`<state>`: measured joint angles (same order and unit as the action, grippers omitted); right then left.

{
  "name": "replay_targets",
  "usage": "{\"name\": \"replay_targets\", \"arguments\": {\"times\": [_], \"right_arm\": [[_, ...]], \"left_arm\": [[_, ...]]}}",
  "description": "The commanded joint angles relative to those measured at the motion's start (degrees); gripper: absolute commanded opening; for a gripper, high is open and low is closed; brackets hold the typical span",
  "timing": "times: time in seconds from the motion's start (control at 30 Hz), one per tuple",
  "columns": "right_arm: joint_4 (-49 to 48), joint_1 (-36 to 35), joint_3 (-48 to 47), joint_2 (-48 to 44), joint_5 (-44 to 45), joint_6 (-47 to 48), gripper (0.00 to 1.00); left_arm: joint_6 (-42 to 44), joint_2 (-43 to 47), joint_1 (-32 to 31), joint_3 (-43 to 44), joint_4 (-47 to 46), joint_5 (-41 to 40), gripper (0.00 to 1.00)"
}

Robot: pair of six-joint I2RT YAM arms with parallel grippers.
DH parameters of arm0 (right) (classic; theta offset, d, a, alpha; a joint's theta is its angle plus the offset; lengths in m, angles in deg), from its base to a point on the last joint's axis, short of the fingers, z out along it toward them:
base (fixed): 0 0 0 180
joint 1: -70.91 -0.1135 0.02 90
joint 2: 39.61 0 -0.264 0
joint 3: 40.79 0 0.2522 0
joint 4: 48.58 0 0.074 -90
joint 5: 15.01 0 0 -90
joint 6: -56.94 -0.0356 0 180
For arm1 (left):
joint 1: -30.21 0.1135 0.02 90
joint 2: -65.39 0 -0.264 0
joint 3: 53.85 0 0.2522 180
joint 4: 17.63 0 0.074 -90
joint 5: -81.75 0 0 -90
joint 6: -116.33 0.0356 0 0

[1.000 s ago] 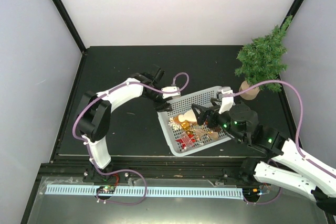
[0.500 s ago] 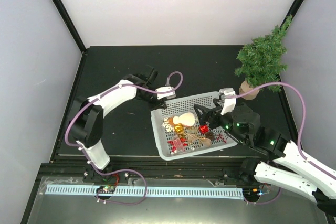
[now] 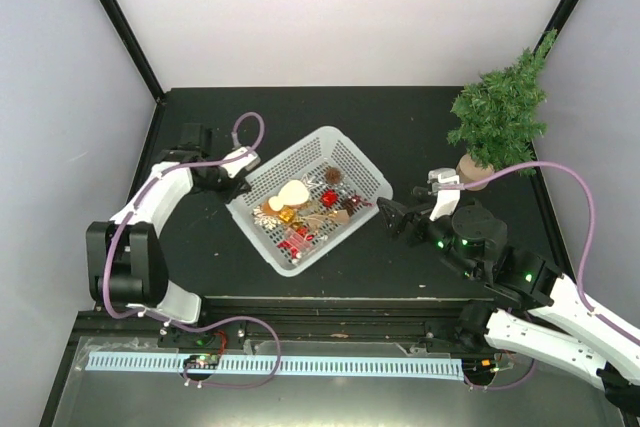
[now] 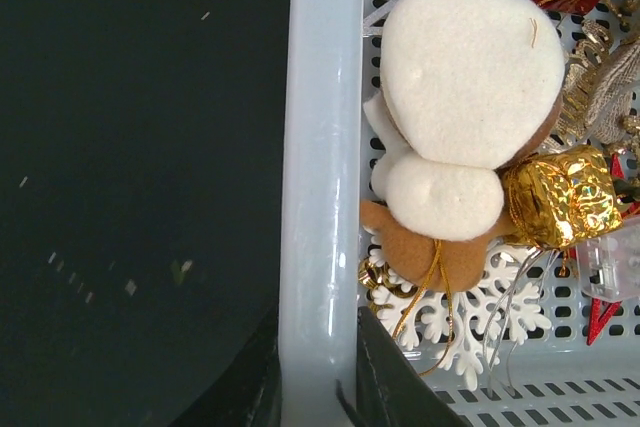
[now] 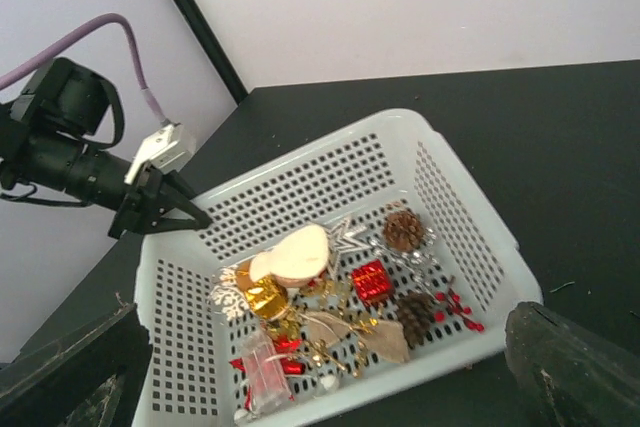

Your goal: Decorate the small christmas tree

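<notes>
The small christmas tree [image 3: 500, 107] stands upright on its round wooden base at the far right. A white perforated basket [image 3: 362, 157] lies mid-table and holds ornaments: a cream and brown plush figure [image 4: 470, 97], a gold gift box [image 4: 560, 197], a white snowflake [image 4: 470, 322], a red gift box [image 5: 372, 282] and pine cones [image 5: 404, 230]. My left gripper [image 3: 238, 187] is shut on the basket's left rim [image 4: 320, 197], one finger on each side of it. My right gripper [image 3: 395, 217] is open and empty, just right of the basket [image 5: 300, 192] and apart from it.
Grey walls close the table on the left, back and right. The tree stands near the right wall, behind my right arm. Black table surface [image 3: 400, 127] lies between the basket and the tree. A cable [image 3: 530, 162] loops over my right arm.
My left gripper has pulled the basket to the left and turned it. The right gripper, earlier over the ornaments, is now outside the basket on its right.
</notes>
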<state>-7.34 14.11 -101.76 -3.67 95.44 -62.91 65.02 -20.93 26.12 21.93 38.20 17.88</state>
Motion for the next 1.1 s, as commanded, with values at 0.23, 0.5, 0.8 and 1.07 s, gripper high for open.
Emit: {"name": "replay_targets", "arguments": {"times": [0.23,0.5,0.8,1.07], "right_arm": [[0.88,0.19,0.73,0.16,1.98,0.3,0.97],[1.54,0.19,-1.04,5.32,0.15,-0.62,0.97],[3.93,0.2,-4.81,9.69,1.52,0.33,0.97],[4.78,0.19,-6.02,11.13,1.64,0.26,0.97]], "left_arm": [[9.95,7.49,14.93,-6.74,5.36,7.14,0.02],[15.34,10.35,26.07,-12.01,5.87,9.8,0.03],[20.03,9.81,32.38,-12.13,9.95,12.3,0.03],[23.09,9.15,33.29,-14.86,11.39,12.57,0.07]]}}
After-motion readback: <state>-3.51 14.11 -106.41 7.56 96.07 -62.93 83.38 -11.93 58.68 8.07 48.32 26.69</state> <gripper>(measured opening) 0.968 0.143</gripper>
